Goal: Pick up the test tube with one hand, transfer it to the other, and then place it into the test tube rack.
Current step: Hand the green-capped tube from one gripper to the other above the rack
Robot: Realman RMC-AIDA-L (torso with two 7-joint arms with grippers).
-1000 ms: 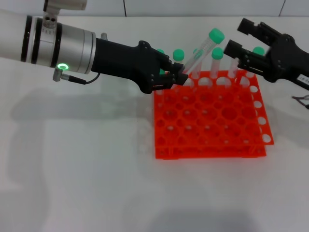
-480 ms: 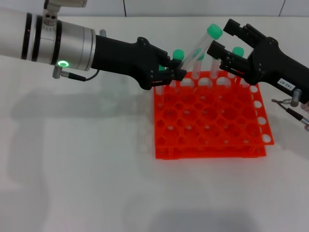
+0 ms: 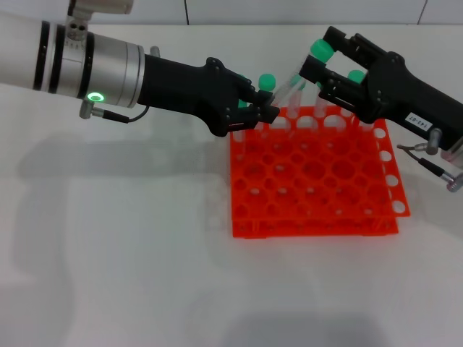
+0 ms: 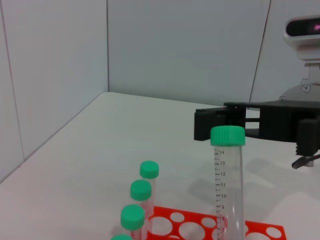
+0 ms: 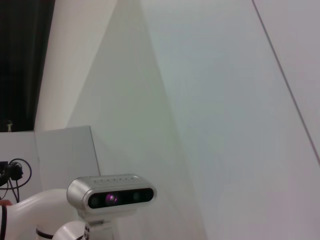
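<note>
The test tube [image 3: 295, 81] leans above the rear edge of the test tube rack [image 3: 315, 177], its green cap [image 3: 320, 50] pointing to about 1 o'clock. The left gripper [image 3: 266, 112] is clamped on its lower end. The right gripper [image 3: 316, 59] has come in from 3 o'clock since half a second ago; its fingers [image 3: 340, 40] now stand apart on both sides of the cap, where before they were just beside it. Other green-capped tubes [image 4: 141, 192] stand in the rack's rear row.

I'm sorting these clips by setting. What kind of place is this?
Probably a lab-style robot test bench: an orange test tube rack with green-capped tubes on a plain white table, bare white walls behind, and two arms handing over a test tube.
</note>
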